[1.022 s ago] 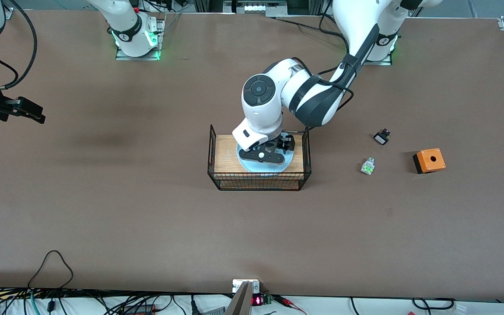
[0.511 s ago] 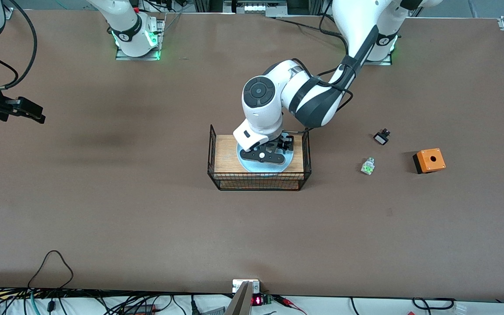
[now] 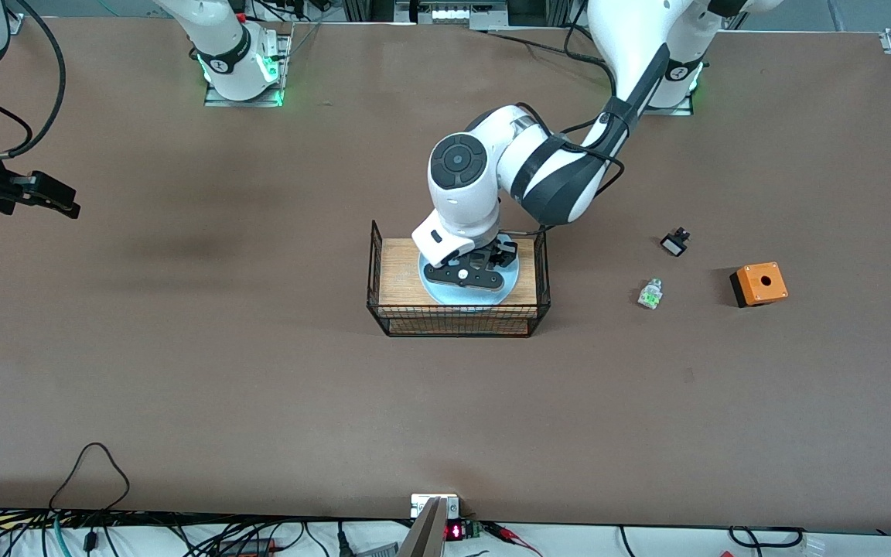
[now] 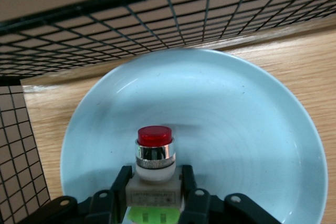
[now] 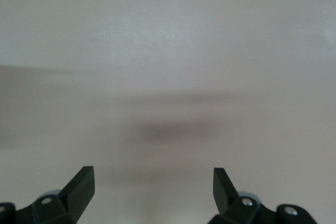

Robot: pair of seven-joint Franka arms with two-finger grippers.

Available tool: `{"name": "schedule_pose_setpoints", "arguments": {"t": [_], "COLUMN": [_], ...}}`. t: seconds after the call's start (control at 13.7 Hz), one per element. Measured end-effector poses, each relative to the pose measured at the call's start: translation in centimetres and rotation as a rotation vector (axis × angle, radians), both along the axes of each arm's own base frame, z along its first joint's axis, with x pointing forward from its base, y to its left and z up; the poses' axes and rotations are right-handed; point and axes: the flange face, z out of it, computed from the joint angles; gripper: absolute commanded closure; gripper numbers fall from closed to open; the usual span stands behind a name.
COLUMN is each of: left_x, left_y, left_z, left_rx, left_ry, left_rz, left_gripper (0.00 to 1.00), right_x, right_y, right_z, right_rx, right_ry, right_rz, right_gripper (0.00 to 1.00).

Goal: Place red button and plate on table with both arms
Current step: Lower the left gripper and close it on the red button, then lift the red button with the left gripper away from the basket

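The light-blue plate [image 3: 445, 295] lies on the wooden floor of the black wire basket at mid table. My left gripper [image 3: 470, 272] reaches down over the plate and hides the red button in the front view. In the left wrist view my left gripper [image 4: 156, 174] is shut on the white body of the red button [image 4: 154, 156], red tip pointing away, just above or on the plate [image 4: 236, 119]. My right gripper [image 3: 66, 205] waits open and empty over the brown table [image 3: 260, 371] at the right arm's end; its wrist view [image 5: 153, 179] shows only bare table.
The basket's wire wall [image 4: 105, 24] rises close round the plate. Toward the left arm's end lie a small clear-white part with green [image 3: 650, 295], a small black part [image 3: 674, 244] and an orange box with a black hole [image 3: 759, 284]. A cable loop [image 3: 90, 464] lies near the front edge.
My left hand has shifted only very slightly over the plate. The right arm has not moved.
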Motion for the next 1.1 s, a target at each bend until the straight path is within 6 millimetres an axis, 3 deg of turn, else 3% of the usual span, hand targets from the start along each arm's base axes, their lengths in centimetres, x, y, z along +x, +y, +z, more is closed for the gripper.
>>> {"name": "schedule_pose_setpoints", "arguments": {"t": [0.29,0.58,0.88,1.1], "left_x": [0.2,0.2,0.8,2.2], "left_y": [0.2,1.6,6.3,11.9], "left_z": [1.6,6.1,12.9,17.6], "left_rx": [-0.013,-0.042,-0.063,-0.076], "left_ry": [-0.019,-0.009,0.032,0.064], "left_rz": [0.008,0.045,0.081,0.098], "left_gripper": [0.6,0.6,0.6,0.61], "right_x": [0.0,0.0,0.0,0.0], "right_y": [0.0,0.0,0.0,0.0], "right_z": [0.0,0.0,0.0,0.0], "right_rx": [0.0,0.0,0.0,0.0], "right_ry": [0.0,0.0,0.0,0.0], "right_rz": [0.0,0.0,0.0,0.0], "right_gripper": [0.0,0.0,0.0,0.0]}}
